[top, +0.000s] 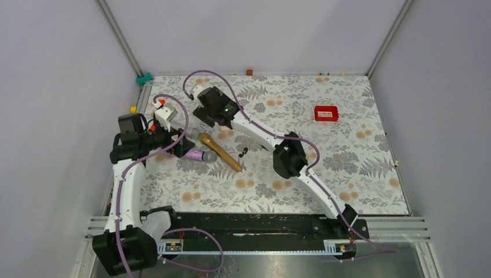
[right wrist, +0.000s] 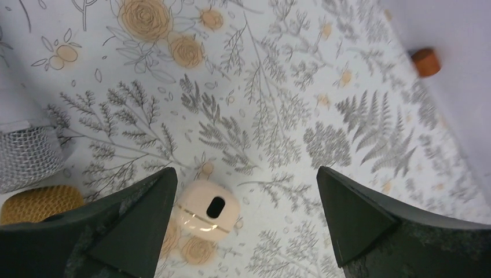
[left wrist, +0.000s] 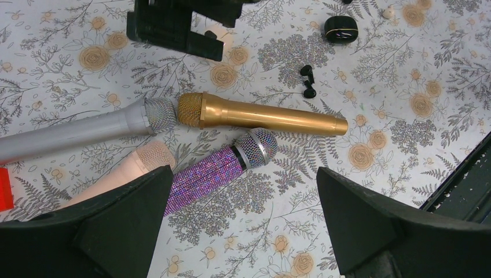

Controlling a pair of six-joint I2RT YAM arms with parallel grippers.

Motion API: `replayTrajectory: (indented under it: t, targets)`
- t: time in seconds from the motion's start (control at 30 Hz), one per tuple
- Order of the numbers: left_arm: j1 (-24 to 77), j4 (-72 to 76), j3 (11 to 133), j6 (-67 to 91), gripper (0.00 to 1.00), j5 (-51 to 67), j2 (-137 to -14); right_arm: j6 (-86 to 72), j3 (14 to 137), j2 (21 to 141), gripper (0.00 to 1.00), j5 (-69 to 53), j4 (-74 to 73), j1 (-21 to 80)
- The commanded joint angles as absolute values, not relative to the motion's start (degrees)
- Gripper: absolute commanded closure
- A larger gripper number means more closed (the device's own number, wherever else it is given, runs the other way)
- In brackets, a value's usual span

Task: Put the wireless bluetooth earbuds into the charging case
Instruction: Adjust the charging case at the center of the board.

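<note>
earbuds (left wrist: 307,81) lie well ahead of left gripper (left wrist: 244,174), splayed empty; right gripper (right wrist: 246,171) likewise.

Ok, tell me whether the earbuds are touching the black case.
Apart. The left wrist view shows bare flowered cloth between the earbuds and the black case.

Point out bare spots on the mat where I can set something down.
Bare mat lies right of the right arm, below the red box, and along the near edge below the gold microphone. Around that microphone it is crowded: purple microphone, earbuds, charging case.
</note>
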State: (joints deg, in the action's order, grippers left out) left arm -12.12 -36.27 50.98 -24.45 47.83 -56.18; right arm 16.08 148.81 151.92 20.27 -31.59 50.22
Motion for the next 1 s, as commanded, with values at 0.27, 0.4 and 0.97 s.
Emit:
replayTrajectory:
  t: [0.27,0.4,0.97]
  targets:
    - [-12.81,-34.11,50.99,-25.53,0.02,49.04,-54.27,46.55,143.71,156.95,0.01,28.9,-17.47,52.91]
    - [-12.91,-34.11,50.9,-25.64,0.01,49.26,-54.09,48.57,141.17,157.13,0.01,29.1,-19.94,52.87]
    - [-13.05,-34.13,50.49,-26.02,0.01,50.43,-53.38,28.17,130.88,144.8,0.07,16.43,-41.02,46.96]
